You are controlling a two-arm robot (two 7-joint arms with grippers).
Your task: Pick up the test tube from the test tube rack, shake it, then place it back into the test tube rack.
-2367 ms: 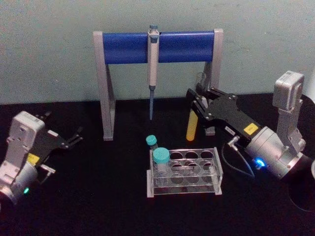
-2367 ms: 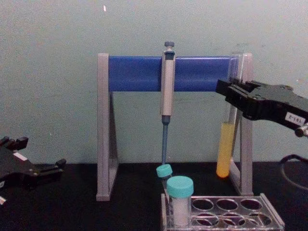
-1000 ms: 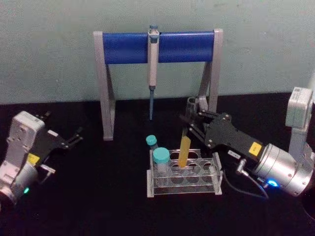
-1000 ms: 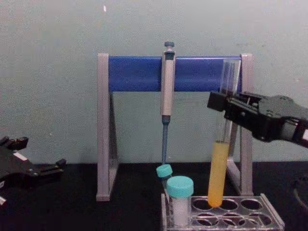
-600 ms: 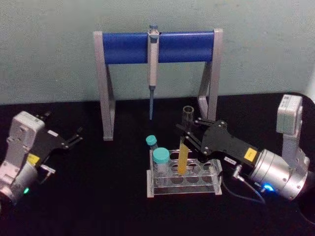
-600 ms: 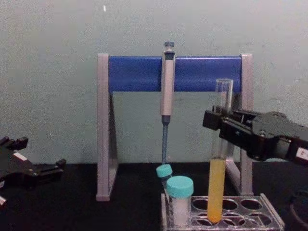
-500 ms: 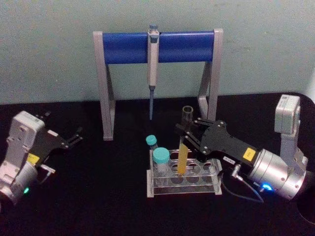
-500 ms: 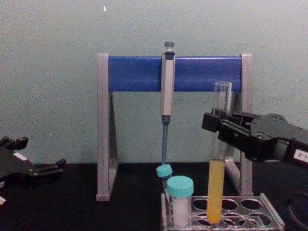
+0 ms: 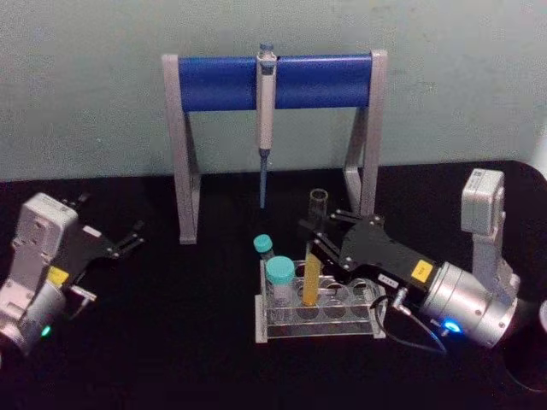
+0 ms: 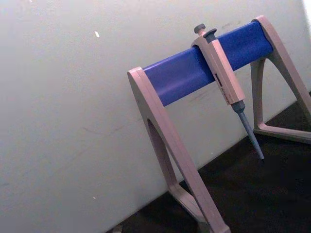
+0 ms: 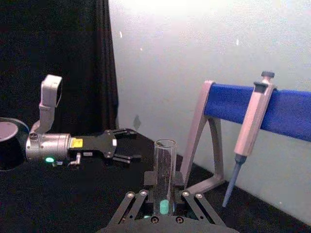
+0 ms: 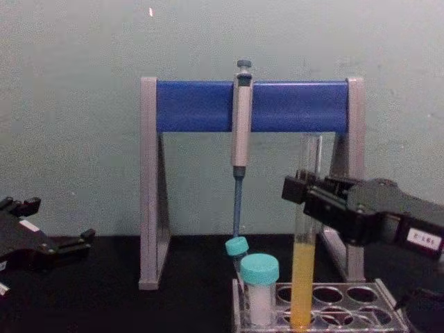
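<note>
The right pincer point(image 9: 317, 241) is clamped on the test tube point(image 12: 302, 277) above its liquid. The left pincer point(image 9: 130, 237) rests at left, fingers apart. The glass is probably thin and slippery, so hold it gently there.

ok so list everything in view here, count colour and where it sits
test tube: 1, clear glass with yellow-orange liquid, lower end in the test tube rack
test tube rack: 1, clear plastic, mid-table in front of the pipette stand
teal-capped tubes: 2, white with teal caps, at the rack's left end
pipette: 1, grey with blue tip, hanging from the stand's bar
pipette stand: 1, grey legs and blue bar, at the back by the wall
table: 1, black
left gripper: 1, black, open, parked at the table's left side
right gripper: 1, black, shut on the test tube above the rack
</note>
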